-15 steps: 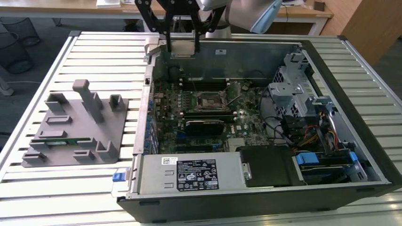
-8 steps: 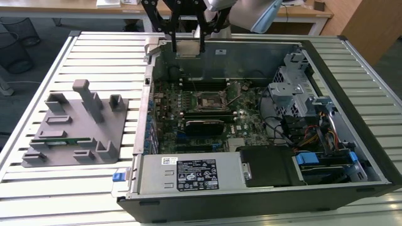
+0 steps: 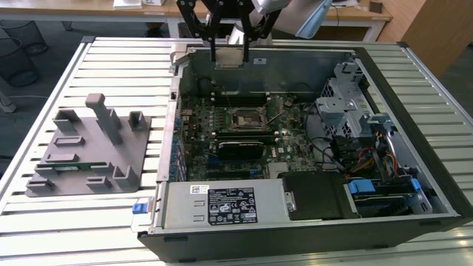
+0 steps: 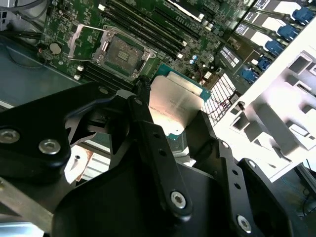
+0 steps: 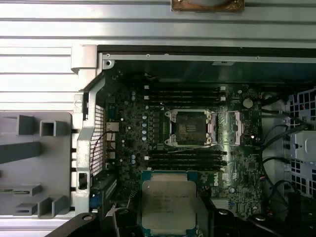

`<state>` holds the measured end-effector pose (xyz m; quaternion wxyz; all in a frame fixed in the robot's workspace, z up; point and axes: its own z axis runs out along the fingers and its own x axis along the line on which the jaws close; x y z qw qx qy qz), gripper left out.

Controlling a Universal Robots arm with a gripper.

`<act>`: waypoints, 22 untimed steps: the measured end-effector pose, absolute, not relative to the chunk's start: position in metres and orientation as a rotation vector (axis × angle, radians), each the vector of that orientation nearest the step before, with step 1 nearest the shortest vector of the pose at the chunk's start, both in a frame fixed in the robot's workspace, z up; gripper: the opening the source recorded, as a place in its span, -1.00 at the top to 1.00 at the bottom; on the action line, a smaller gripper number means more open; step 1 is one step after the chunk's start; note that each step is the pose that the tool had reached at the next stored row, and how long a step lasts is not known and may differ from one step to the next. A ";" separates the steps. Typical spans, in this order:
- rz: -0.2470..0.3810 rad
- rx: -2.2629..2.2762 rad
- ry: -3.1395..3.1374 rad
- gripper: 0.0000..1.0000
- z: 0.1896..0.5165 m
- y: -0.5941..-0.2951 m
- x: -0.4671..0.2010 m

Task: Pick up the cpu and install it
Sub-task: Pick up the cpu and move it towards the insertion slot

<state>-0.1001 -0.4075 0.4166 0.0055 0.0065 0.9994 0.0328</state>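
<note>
My gripper (image 3: 230,59) hangs over the open computer case (image 3: 296,72), its two black fingers (image 4: 148,128) drawn in narrow and pinching the cpu (image 5: 169,202) by opposite edges. The chip is a small flat square. Its brushed silvery-grey metal lid catches the light, and a thin greenish-pale rim shows around it in both wrist views. It is held in the air well apart from the socket (image 5: 190,127) and raised clear of the board. In the exterior view it sits beyond the socket, up by the case's far wall.

The socket is a black square in the middle of the green motherboard (image 3: 221,119). It lies open, with its shiny metal frame (image 5: 237,128) swung back just beside it. Long dark memory slots (image 5: 185,94) run along two opposite sides of the socket.

To the exterior view's left of the socket, outside the case, I see the grey plastic fixture (image 3: 81,149). It is matte and blocky, with upright posts and shallow pockets. A thin green memory stick (image 3: 77,166) lies in one of its grooves. The case and the fixture both rest on a table (image 3: 111,66) of pale ribbed metal slats. Nearer the camera than the socket, a labelled silver metal box (image 3: 221,205) fills one corner of the case.
</note>
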 end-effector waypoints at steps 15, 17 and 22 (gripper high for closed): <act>0.103 0.020 3.129 -0.07 0.416 -0.392 -0.067; 0.103 0.020 3.129 -0.07 0.416 -0.390 -0.063; 0.103 0.021 3.129 -0.07 0.415 -0.385 -0.051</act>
